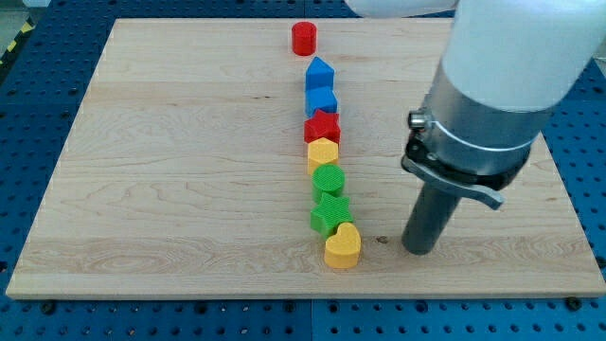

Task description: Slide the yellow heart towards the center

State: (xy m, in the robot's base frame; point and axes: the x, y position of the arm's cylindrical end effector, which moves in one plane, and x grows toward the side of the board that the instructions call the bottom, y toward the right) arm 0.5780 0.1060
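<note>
Jaws do not exist on this arm, so nothing is held; my tip rests on the wooden board to the view's right of the yellow heart, apart from it. That heart ends a column of blocks, touching the green star. Approach seems under way; next, I judge, the tip must reach the heart's right side and push left. No containers show.

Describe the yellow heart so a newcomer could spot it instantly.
On the wooden board, a line of blocks runs down the middle. The yellow heart is the block at its bottom end, touching the green star, left of my tip. The yellow hexagon sits higher, mid-line.
</note>
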